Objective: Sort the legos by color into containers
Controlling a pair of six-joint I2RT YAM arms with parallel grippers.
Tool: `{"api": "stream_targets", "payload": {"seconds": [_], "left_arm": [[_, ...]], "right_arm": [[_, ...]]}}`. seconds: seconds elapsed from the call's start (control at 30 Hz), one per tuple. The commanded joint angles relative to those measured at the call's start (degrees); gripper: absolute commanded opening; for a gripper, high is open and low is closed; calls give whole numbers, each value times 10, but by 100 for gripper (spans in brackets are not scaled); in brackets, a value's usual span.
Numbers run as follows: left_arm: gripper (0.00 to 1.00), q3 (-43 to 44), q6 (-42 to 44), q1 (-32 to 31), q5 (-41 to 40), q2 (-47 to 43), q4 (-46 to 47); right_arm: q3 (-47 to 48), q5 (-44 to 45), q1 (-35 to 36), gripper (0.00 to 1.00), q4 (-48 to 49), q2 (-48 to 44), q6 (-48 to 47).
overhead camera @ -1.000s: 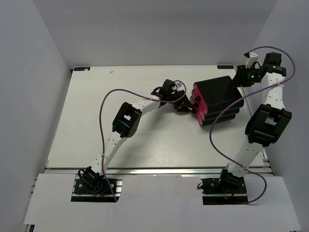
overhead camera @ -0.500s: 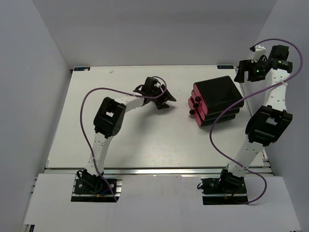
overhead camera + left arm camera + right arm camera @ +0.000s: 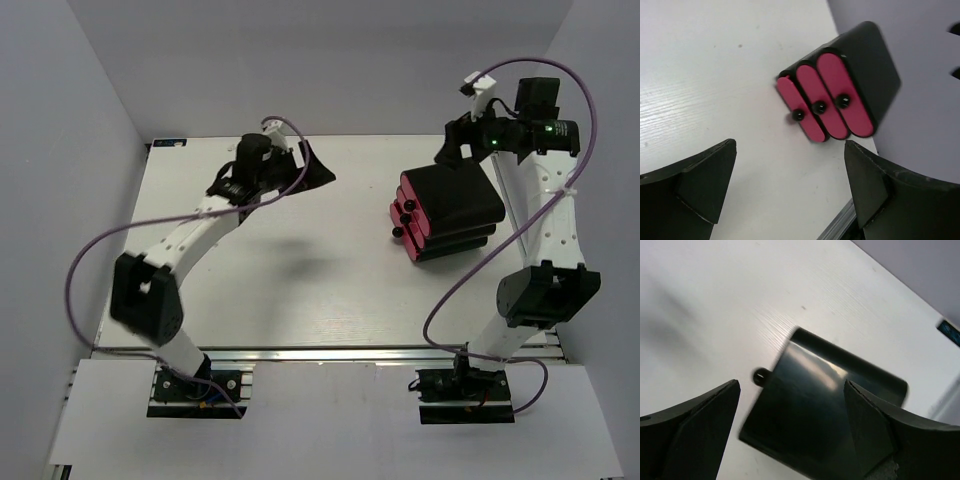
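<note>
I have the left gripper (image 3: 318,172) held up well to the left of the cabinet (image 3: 458,200), its fingers spread wide with nothing between them. Its camera looks at the three pink drawers (image 3: 832,95), which sit closed in a row in the cabinet's left-facing front, each with a black knob (image 3: 819,107). The cabinet rests on the table (image 3: 280,290). The right gripper (image 3: 452,152) hangs over the cabinet's far edge, fingers likewise apart and empty.
</note>
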Motion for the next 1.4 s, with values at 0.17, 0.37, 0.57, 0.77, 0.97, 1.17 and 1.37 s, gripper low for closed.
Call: {"api": "stream_targets", "payload": {"seconds": [0.17, 0.37, 0.57, 0.77, 0.97, 1.17, 1.37], "left_arm": [[78, -185, 5, 1, 27, -154, 109], [21, -194, -115, -26, 140, -18, 225], [22, -92, -185, -71, 185, 140, 276], [19, 130, -173, -110, 184, 315, 127], [16, 247, -155, -132, 163, 400, 1], [14, 282, -144, -144, 157, 424, -36], [15, 345, -157, -155, 167, 466, -36]], "right_arm": [[-15, -11, 36, 89, 5, -21, -7], [-62, -102, 38, 89, -66, -45, -118], [-231, 108, 23, 88, 247, -158, 73], [-226, 156, -6, 68, 258, -154, 137], [-248, 133, -26, 18, 272, -169, 149], [-247, 125, -36, 0, 276, -165, 160], [-248, 121, -41, 1, 272, -162, 161]]}}
